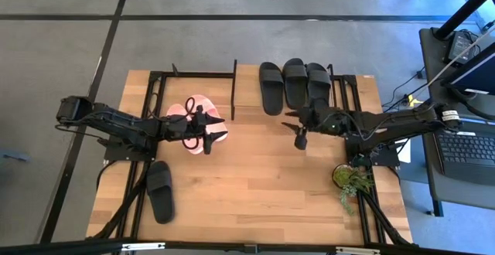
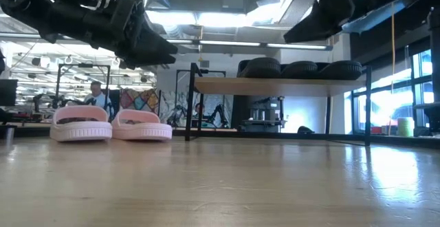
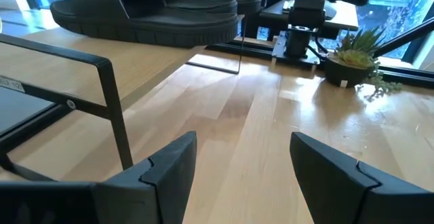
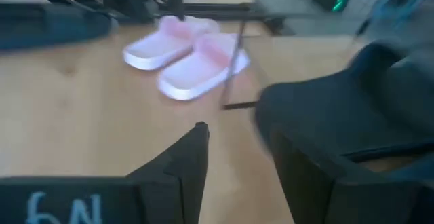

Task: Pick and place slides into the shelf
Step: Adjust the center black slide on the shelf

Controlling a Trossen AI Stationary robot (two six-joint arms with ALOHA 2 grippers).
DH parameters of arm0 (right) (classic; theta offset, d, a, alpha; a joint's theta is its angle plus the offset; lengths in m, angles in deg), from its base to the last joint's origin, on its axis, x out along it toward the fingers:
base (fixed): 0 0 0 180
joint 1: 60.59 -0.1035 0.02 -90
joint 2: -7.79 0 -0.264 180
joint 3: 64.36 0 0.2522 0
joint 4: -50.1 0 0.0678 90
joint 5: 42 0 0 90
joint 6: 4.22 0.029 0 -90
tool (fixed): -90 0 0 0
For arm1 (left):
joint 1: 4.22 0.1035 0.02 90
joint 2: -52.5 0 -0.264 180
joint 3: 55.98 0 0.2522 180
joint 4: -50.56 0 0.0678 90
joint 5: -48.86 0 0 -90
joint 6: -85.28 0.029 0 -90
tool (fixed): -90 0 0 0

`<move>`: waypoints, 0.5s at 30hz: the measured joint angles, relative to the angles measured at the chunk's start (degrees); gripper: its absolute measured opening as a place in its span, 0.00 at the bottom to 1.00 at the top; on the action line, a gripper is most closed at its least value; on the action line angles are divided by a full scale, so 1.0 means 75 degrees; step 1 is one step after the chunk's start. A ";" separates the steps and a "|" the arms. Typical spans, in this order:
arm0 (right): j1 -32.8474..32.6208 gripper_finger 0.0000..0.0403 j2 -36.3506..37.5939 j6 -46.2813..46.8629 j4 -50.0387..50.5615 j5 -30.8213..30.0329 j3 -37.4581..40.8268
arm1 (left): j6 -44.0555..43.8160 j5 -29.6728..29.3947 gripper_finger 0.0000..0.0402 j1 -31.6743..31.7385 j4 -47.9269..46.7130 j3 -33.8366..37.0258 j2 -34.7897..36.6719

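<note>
The left gripper hangs over the pink slides, which sit on the table just beside the shelf. Its fingers are about half open with nothing between them. To do this step well, I think it should come straight down over one pink slide and pinch the strap in the middle.

The right gripper is near the shelf, half open and holding nothing.

Three black slides lie side by side on the shelf. There looks to be room beside them. One more black slide lies on the table, well apart from the shelf.
</note>
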 joint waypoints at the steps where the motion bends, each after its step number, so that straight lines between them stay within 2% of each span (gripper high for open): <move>1: 0.0000 0.40 0.0069 -0.0292 0.0101 -0.0182 -0.0005 | 0.0000 -0.0003 0.57 0.0000 -0.0021 0.0000 0.0000; 5: 0.0000 0.40 0.0220 -0.0944 0.1652 -0.0988 -0.0434 | 0.0000 -0.0003 0.57 0.0000 -0.0052 0.0000 0.0000; 9: 0.0000 0.40 0.0130 -0.0966 0.3064 -0.1554 -0.0993 | 0.0000 -0.0006 0.57 0.0000 -0.0060 0.0000 -0.0001; 15: 0.0144 0.40 -0.0164 -0.1225 0.4009 -0.1618 -0.1631 | 0.0023 -0.0006 0.57 -0.0001 -0.0107 0.0000 -0.0003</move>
